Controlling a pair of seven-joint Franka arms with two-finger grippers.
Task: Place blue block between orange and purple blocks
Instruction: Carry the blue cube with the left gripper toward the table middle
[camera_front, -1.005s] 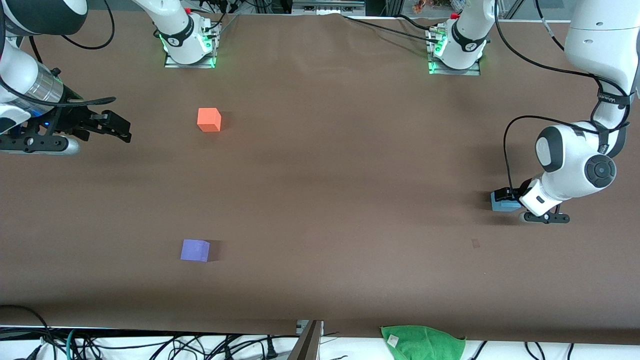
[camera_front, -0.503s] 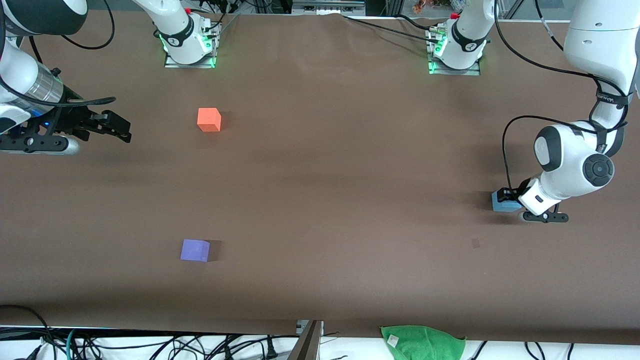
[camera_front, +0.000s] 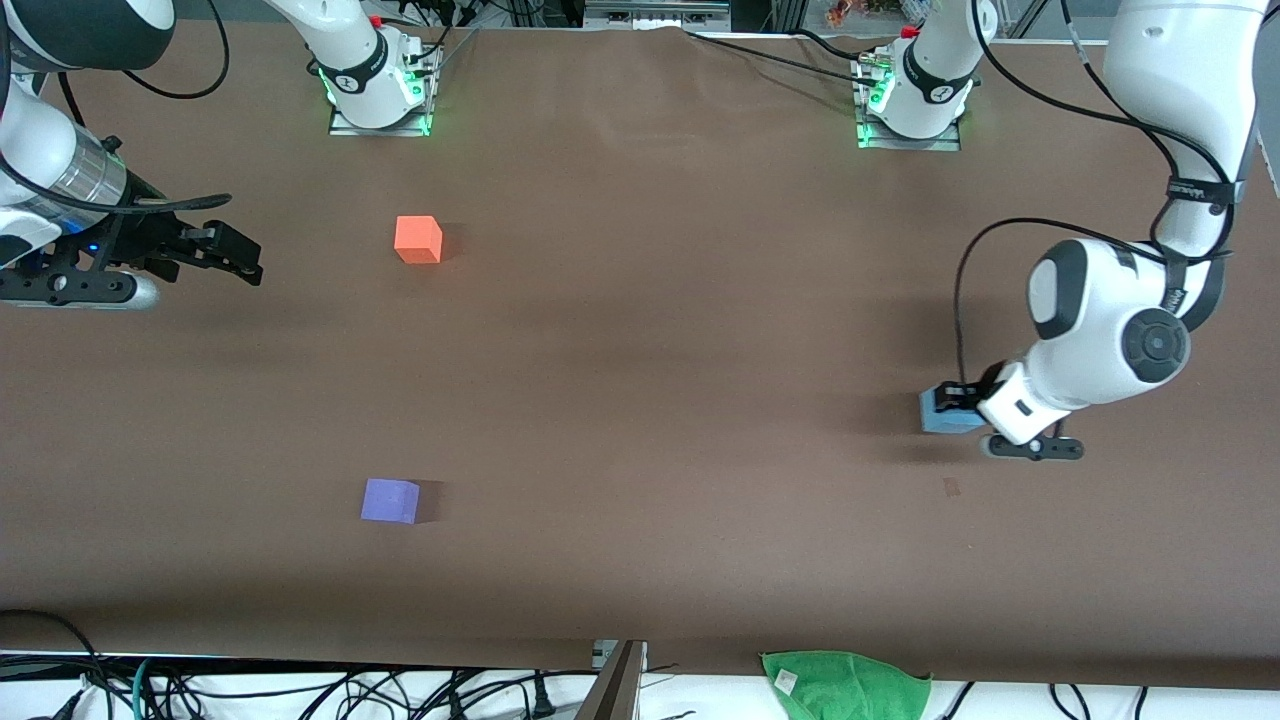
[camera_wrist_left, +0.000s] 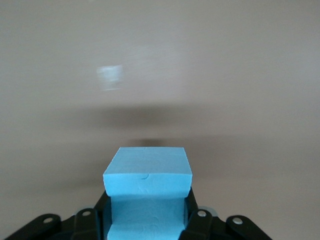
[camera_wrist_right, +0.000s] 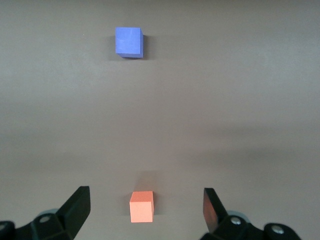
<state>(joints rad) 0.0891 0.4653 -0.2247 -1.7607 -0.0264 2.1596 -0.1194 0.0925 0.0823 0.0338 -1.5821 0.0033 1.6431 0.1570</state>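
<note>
blue block: at the right of the front frame, a little below mid-height, clamped in the left gripper; the wrist view shows it wedged between the two black fingers with its leading face sticking out past them. it is clear of the brown table, though by how much is hard to tell from these angles.
left gripper: closed on the blue block, over the table toward the left arm's end; the white wrist sits above and to the right of it in the front frame.
orange block: upper left-centre of the front frame, resting on the table, well apart from the blue block; it also shows at the bottom centre of the right wrist view.
purple block: lower left-centre of the front frame, almost straight below the orange block and nearer to the front camera; seen near the top of the right wrist view.
gap between orange and purple: bare brown table, wide.
right gripper: fingers spread wide with nothing between them, at the left edge of the front frame beside the orange block; this arm waits.
green cloth: bottom edge of the front frame, right of centre, off the brown cover.
</note>
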